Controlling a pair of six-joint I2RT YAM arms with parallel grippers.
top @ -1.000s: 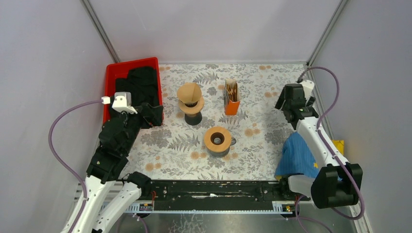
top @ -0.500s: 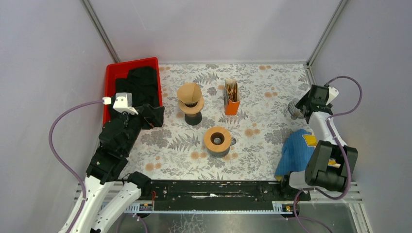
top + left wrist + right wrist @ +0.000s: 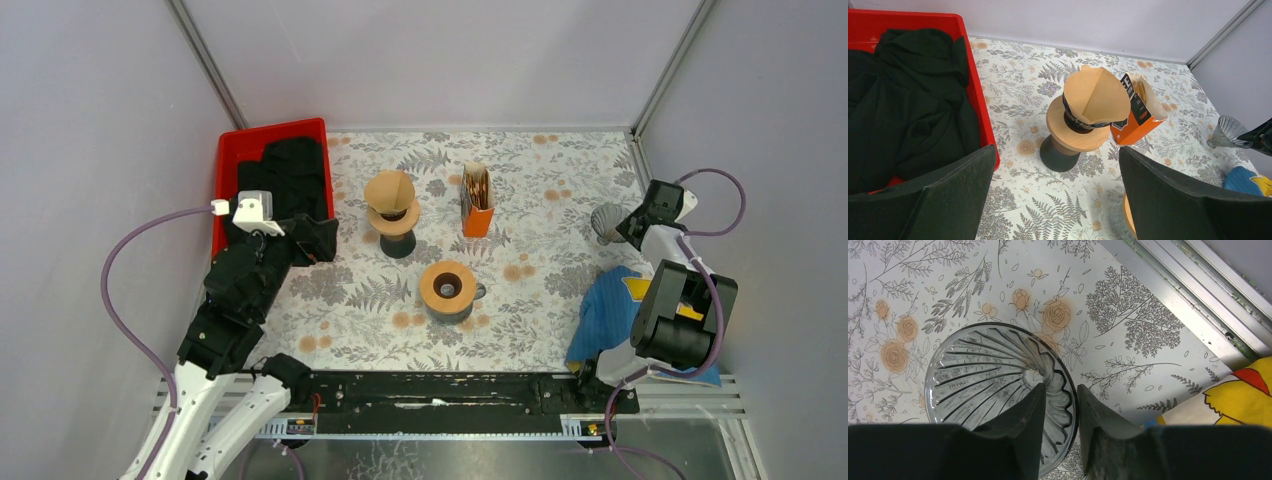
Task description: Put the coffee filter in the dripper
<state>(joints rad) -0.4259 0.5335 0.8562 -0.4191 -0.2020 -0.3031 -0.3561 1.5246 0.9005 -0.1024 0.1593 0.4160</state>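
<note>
**Thin paper filter, breakable glass dripper**

A brown paper coffee filter (image 3: 1096,97) is sitting open in a cone on the wooden stand (image 3: 1073,137), in the middle of the table (image 3: 540,170). More filters are standing in the orange box (image 3: 1135,120) just beside it. Paper like this is probably light and floppy, so pinching one top edge softly looks best. The right gripper (image 3: 1060,390) is closing around the rim of the glass dripper (image 3: 978,370), near the right side of the table. Glass is hard, slippery and easy to break. The left gripper (image 3: 322,240) is hanging by the red bin (image 3: 225,165) with its fingers wide apart, holding nothing. A second wooden ring (image 3: 447,285) and a blue cloth (image 3: 605,315) are lying near the way from box to dripper
</note>
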